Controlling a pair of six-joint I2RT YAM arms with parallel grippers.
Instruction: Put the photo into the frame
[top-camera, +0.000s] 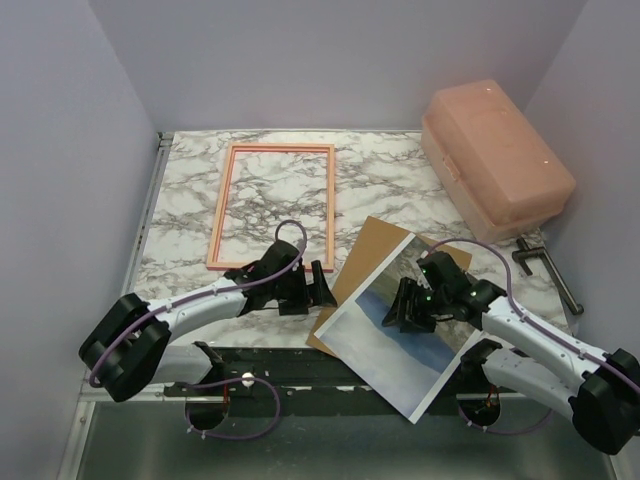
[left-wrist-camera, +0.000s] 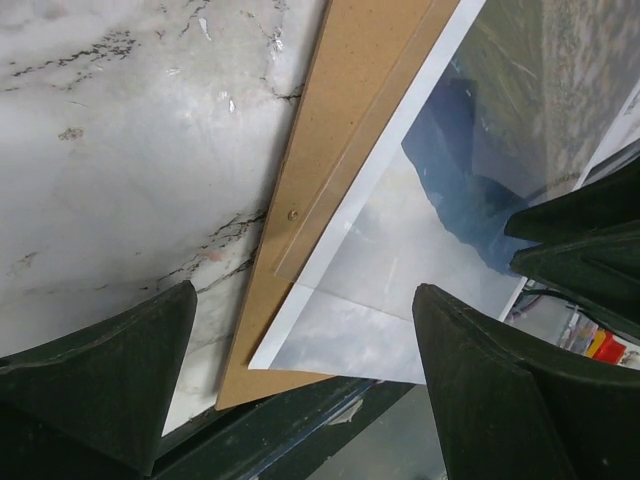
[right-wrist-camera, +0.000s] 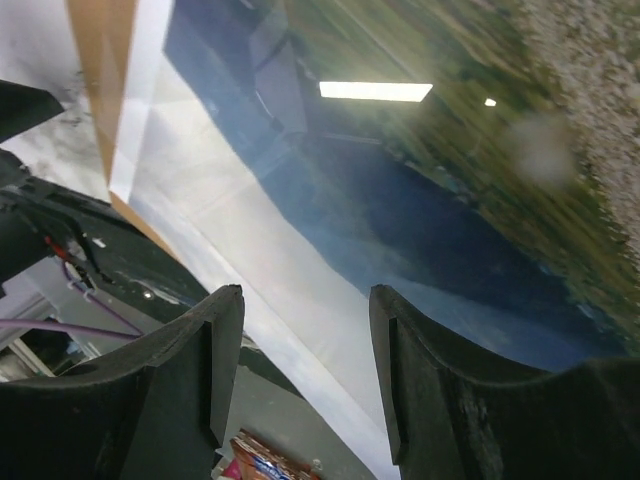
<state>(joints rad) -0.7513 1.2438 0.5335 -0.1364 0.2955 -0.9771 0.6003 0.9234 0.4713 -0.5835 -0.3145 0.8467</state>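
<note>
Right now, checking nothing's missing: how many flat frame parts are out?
3: the frame far left, the board at centre, the photo on it, overhanging the near edge. Others may hide beneath them.

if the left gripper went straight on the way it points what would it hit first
Likely the near edge of the brown backing board, where the photo overlaps it; both lie between the open fingers of the left gripper. Depth is unclear.

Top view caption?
Left gripper beside and right gripper above the photo on the backing board; frame lies beyond, empty.
</note>
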